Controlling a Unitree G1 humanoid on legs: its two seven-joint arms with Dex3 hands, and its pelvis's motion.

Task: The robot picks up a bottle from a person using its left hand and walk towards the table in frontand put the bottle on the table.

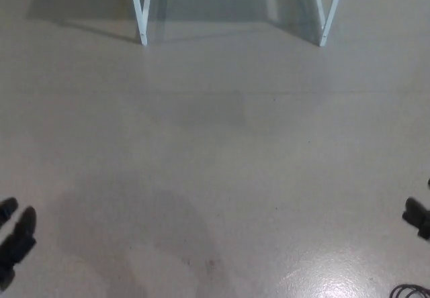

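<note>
Head view, looking down at the floor.

Lower left of the frame: the left hand [15,234], black, its fingers [25,221] spread apart and pinching nothing.

Lower right edge: the right hand [416,215], cut off by the frame so that only a small part shows. Whether it is spread or pressed together cannot be told.

Bottom right corner: a dark cable [411,289] lying on the floor [215,157], which is pale and glossy.

Top of the frame: two white legs of the worktop [142,13], one upper left and one upper right. Its surface is out of view.

The bottle is nowhere in view, nor is the person. Its direction from the left hand, its long axis and its look therefore cannot be stated.

Judged stage: the handover is not yet made. The worktop lies well apart from both hands, straight up the frame.
</note>
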